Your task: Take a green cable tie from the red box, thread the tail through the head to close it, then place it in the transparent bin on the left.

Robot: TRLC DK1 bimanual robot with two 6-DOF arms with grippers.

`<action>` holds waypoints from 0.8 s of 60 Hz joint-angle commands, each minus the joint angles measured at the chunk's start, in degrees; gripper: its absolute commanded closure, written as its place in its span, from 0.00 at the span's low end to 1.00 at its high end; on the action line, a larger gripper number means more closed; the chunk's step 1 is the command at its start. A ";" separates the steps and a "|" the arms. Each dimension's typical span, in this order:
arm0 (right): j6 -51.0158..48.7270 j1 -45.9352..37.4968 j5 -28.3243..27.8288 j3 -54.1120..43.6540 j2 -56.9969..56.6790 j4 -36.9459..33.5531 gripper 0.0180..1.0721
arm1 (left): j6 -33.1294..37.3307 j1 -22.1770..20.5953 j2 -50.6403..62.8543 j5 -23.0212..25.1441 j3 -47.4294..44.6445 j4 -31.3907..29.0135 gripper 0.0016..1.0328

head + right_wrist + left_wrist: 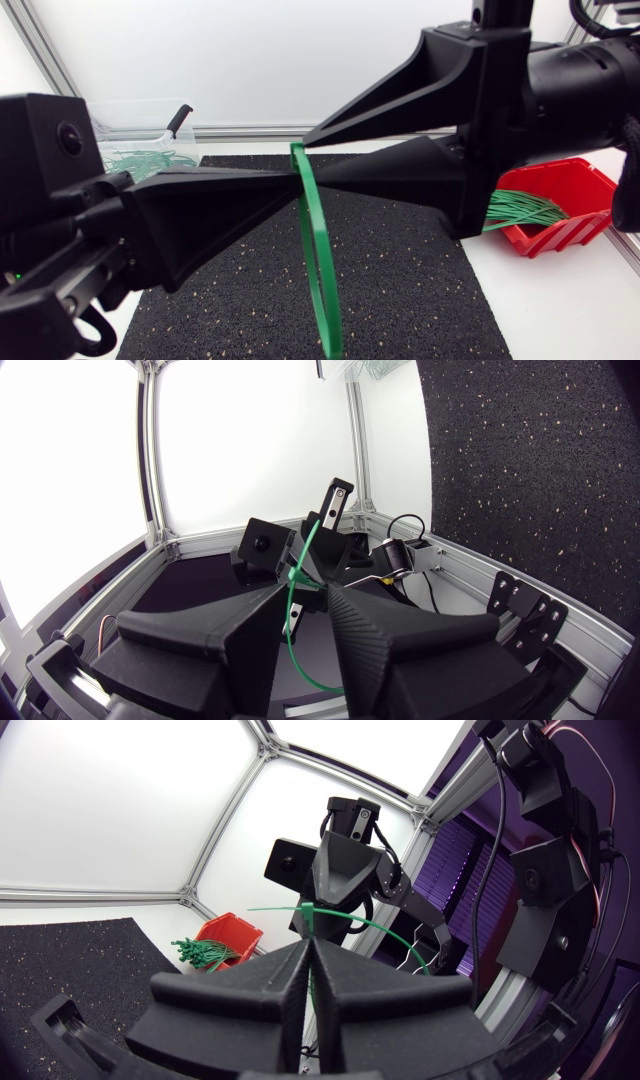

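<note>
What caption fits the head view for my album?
Left gripper and right gripper meet at a green cable tie above the black mat.

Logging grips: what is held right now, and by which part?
A green cable tie, pinched near its loop's top by the left gripper and the right gripper.

Fingers [220,215] and cable tie [318,260] block space above mat [420,290].

Closed left end effector [305,948] meets right end effector [310,158] tip-to-tip
</note>
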 commanded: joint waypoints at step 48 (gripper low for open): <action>-15.63 -9.58 -1.92 -0.45 4.08 -3.57 0.64 | 25.59 8.94 2.61 9.56 -6.22 2.94 0.97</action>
